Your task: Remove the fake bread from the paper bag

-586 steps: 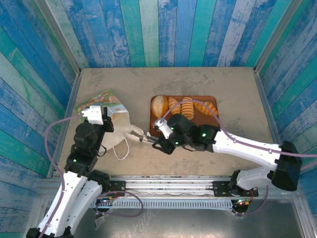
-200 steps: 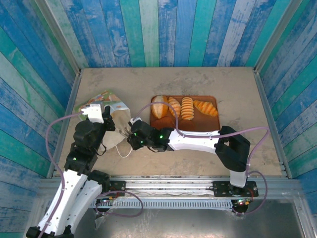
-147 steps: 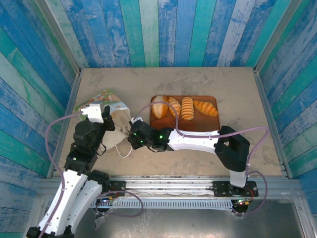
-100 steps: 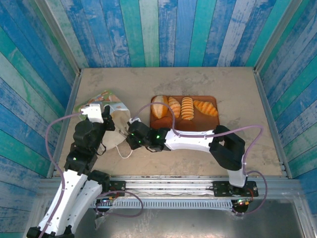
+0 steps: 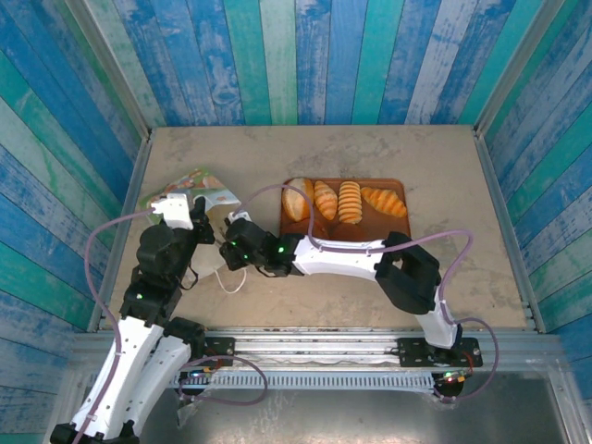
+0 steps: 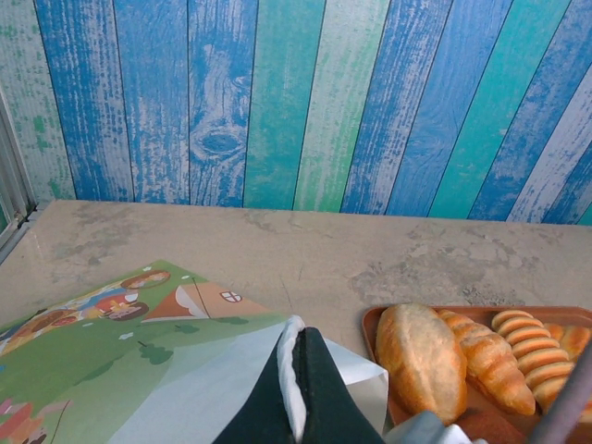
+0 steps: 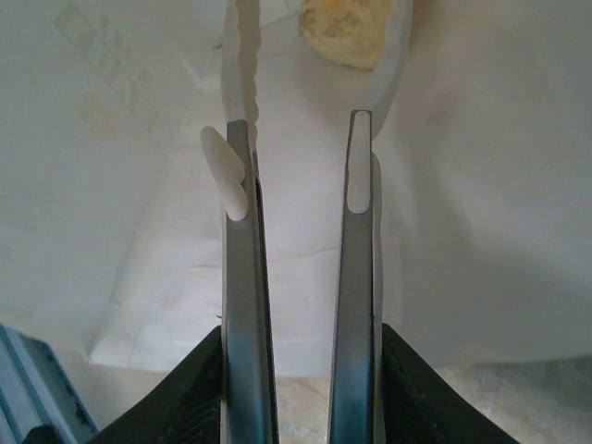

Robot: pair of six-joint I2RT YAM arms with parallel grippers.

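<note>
Top: paper bag [image 5: 180, 192] rim is pinched by L gripper [image 5: 205, 228]; R gripper [image 5: 227, 248] is poked into bag mouth. At least five fake bread loaves [image 5: 344, 200] are laid on tray [image 5: 393, 225], right of both.
L wrist: fingers [image 6: 324, 398] are clamped on white rim, loaves ahead-right.
R wrist: fingers [image 7: 356, 185] are set narrowly apart, nothing gripped; one bread piece [image 7: 344, 28] is seen just past tips, inside bag.
</note>
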